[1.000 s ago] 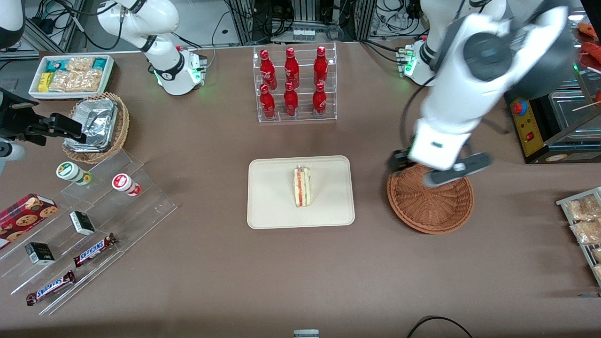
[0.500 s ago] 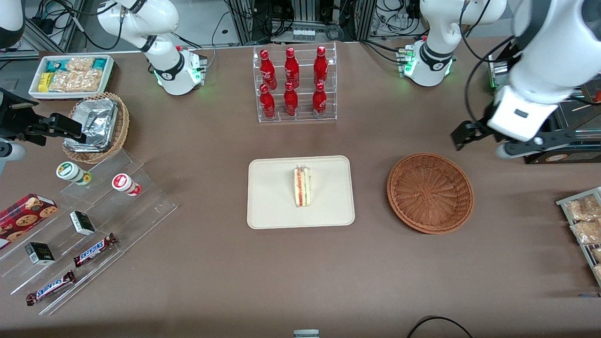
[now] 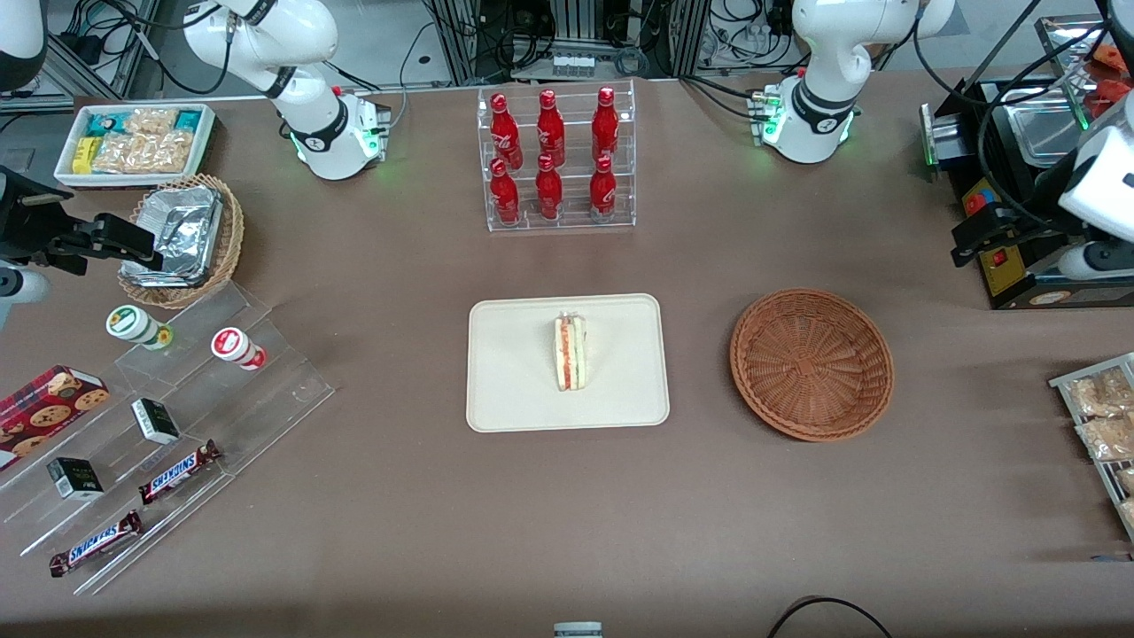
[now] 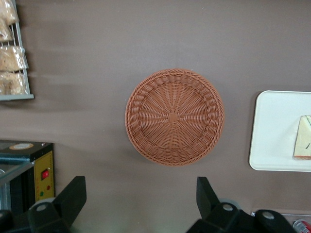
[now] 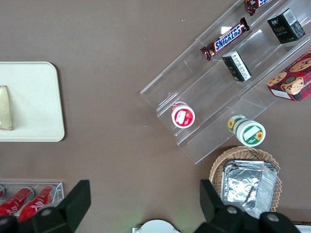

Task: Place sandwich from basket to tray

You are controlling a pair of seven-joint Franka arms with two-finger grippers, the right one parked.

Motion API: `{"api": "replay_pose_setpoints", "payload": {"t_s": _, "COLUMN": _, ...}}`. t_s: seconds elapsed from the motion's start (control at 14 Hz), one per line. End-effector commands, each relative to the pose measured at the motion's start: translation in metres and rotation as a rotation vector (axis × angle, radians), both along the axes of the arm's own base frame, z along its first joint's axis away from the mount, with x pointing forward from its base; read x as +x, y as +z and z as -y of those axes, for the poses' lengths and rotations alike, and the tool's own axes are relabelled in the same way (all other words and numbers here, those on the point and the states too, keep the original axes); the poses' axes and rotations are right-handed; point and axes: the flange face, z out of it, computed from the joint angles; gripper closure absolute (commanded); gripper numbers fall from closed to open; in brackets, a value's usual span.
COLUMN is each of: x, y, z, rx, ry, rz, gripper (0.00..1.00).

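Note:
The sandwich [image 3: 570, 353], a white wedge with red-orange and green layers, stands on the cream tray [image 3: 514, 381] at the table's middle. The reddish-brown wicker basket [image 3: 811, 363] sits beside the tray, toward the working arm's end, and holds nothing. My gripper [image 3: 1032, 252] hangs open and empty in the air near the black machine, farther from the front camera than the basket. The left wrist view looks down past my gripper [image 4: 140, 194] at the basket [image 4: 175, 116], the tray [image 4: 274, 131] and the sandwich [image 4: 303, 144]. The right wrist view shows the tray [image 5: 29, 102] and the sandwich [image 5: 5, 108].
A black machine [image 3: 1019, 257] stands by my gripper. A rack of snack bags [image 3: 1099, 416] lies at the working arm's end. A clear rack of red bottles [image 3: 556, 159] stands farther back than the tray. Acrylic steps with candy bars [image 3: 168, 425] and a tan basket of foil containers [image 3: 182, 235] lie toward the parked arm's end.
My gripper has swung from just above the basket toward the working arm's end of the table, beside the black machine. The sandwich stayed on the tray.

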Motion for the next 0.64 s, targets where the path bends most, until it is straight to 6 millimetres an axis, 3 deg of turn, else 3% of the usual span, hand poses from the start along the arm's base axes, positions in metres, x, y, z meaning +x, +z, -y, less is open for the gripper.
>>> {"api": "replay_pose_setpoints", "payload": {"t_s": 0.0, "x": 0.005, "y": 0.008, "z": -0.006, "rx": -0.011, "ry": -0.042, "rz": -0.002, "gripper": 0.00}}
{"api": "replay_pose_setpoints", "payload": {"t_s": 0.57, "x": 0.018, "y": 0.003, "z": -0.007, "rx": 0.004, "ry": -0.032, "rz": -0.004, "gripper": 0.00}}
